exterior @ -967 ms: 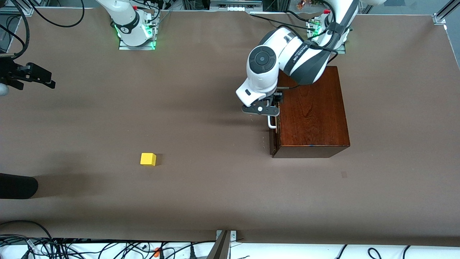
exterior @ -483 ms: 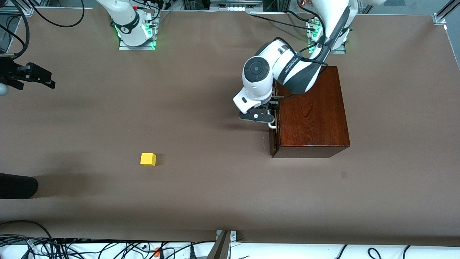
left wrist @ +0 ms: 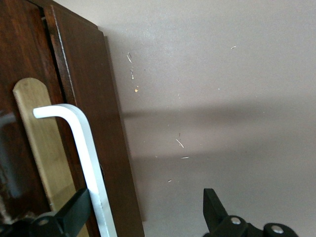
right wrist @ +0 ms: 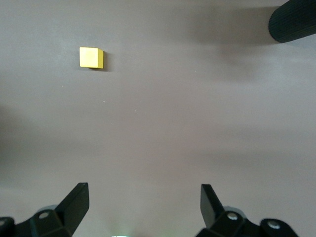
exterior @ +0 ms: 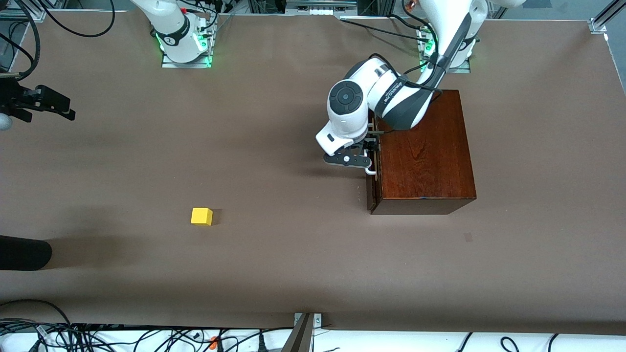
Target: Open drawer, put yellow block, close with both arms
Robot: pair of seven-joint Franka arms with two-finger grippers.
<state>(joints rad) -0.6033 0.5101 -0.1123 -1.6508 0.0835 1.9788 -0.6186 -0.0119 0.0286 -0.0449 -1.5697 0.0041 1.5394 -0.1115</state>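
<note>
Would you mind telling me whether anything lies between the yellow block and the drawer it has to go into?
Nothing lies on the table between the yellow block and the drawer. The drawer looks shut, with the open left gripper at its handle.

White jointed arms (exterior: 391, 95), grey-black joints, black cables, green-lit bases.

The right arm's black two-finger gripper (right wrist: 143, 205) hangs wide open over bare brown tabletop (right wrist: 163, 123); a small bright yellow cube (right wrist: 91, 58) sits well apart.
</note>
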